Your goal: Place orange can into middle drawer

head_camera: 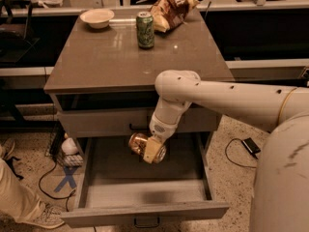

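**Orange can over the open drawer: risks of the release**

The orange can (139, 142) hangs tilted in the gripper (152, 150), whose fingers are clamped on it, above the back part of the open middle drawer (145, 210). If it is released from this height, I think it could bounce or roll on the drawer floor. The wrist is near the upper drawer front (96, 123) and could strike it while going down.

orange can (137, 141) partly hidden by clasping gripper (152, 150) over middle drawer (145, 210); arm (231, 98) cut off right.

office test space: snack-topped cabinet (111, 66), terrazzo floor (227, 146), fingers (150, 149) above drawer (145, 212).
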